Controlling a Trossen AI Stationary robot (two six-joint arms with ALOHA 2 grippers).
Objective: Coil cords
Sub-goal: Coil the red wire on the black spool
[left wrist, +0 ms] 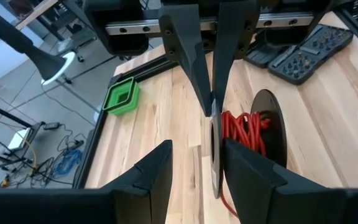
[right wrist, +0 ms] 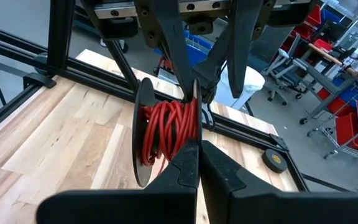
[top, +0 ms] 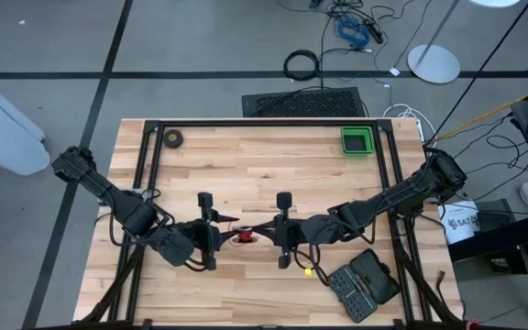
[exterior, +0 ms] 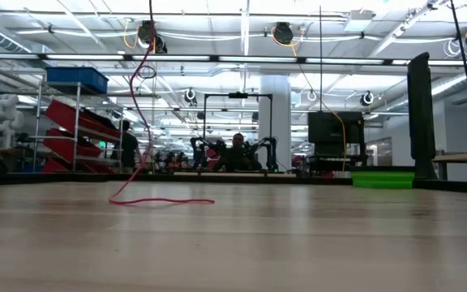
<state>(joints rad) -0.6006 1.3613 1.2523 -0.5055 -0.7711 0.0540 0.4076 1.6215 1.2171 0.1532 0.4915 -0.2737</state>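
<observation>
Dark fingers (right wrist: 194,168) of the right gripper (right wrist: 197,163) sit pressed together on one flange of the cord spool (right wrist: 163,134); red cord is wound round its hub, disc faces upright.

Left wrist view: the left gripper (left wrist: 196,163) has its fingers apart around the same flange (left wrist: 215,158).

From above, the spool (top: 245,236) hangs between both grippers at the table's (top: 264,165) near-middle, its axle running front to back.

Low view: loose red cord (exterior: 140,146) trails to the tabletop. Turning steadily under light tension should lay the wraps evenly.
</observation>
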